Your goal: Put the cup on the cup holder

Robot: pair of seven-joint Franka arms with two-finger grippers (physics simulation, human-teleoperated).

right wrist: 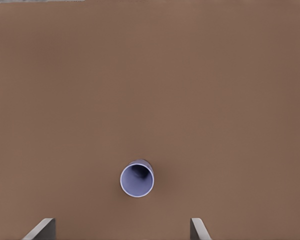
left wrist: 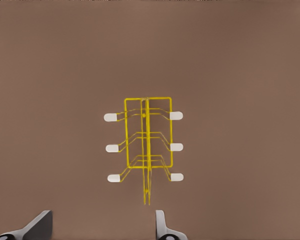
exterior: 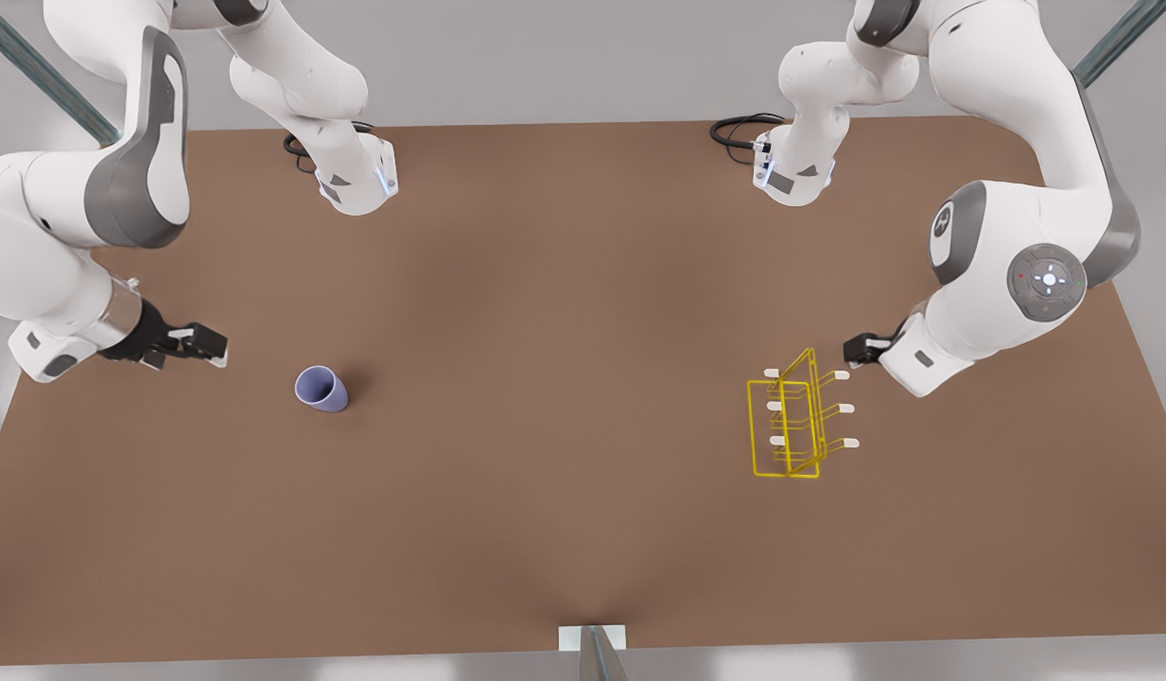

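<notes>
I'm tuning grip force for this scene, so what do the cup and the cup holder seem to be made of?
The cup looks like matte plastic or glazed ceramic: an even lavender-blue, thin-walled, with no glare. The cup holder looks like thin painted or coated metal wire: bright yellow, see-through frame, prongs capped in white, maybe rubber or plastic. Being simulator renders, neither is certain.

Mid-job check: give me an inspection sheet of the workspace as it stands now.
Surface: brown table, flat.
Job's things: cup standing upright, mouth up, on the front view's left; cup holder, yellow wire rack with white-tipped prongs, on the front view's right, far apart from the cup.
Clutter: nothing seen.
Grippers: right gripper open, empty, beside the cup, not touching it; left gripper open, empty, close to the cup holder.
Cables: black cables looped at both arm bases, on the table's far edge.
Surroundings: grey floor, metal struts in the corners.
</notes>
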